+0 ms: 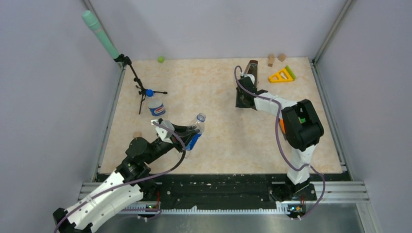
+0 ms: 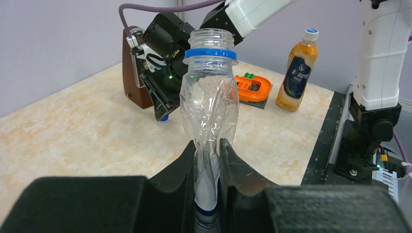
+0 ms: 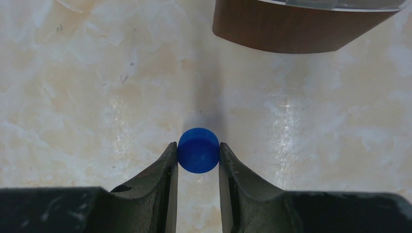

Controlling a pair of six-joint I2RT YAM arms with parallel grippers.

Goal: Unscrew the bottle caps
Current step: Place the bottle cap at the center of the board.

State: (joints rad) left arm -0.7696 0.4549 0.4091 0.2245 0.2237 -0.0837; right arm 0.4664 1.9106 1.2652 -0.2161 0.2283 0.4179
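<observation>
My left gripper (image 2: 208, 148) is shut on a crushed clear bottle (image 2: 210, 102) and holds it tilted above the table (image 1: 228, 136). The bottle's neck is open, with only a blue ring (image 2: 210, 53) left on it. In the top view the left gripper (image 1: 187, 136) and this bottle (image 1: 195, 130) are near the middle of the table. My right gripper (image 3: 198, 145) is shut on a dark blue cap (image 3: 198, 153) just over the table, near a brown stand (image 3: 291, 29). In the top view the right gripper (image 1: 242, 103) points down at mid-table. A second bottle (image 1: 155, 107) stands upright with its blue cap (image 1: 149, 92) on. An orange juice bottle (image 2: 296, 73) has a pale cap (image 2: 311, 34).
A microphone stand (image 1: 141, 90) with a green microphone (image 1: 99, 34) stands at the far left. A yellow triangle toy (image 1: 282, 75), wooden blocks (image 1: 277, 58) and a green piece (image 1: 160, 59) lie at the back. An orange toy tray (image 2: 252, 88) lies beside the juice bottle. A tan block (image 1: 137, 134) sits near the left arm.
</observation>
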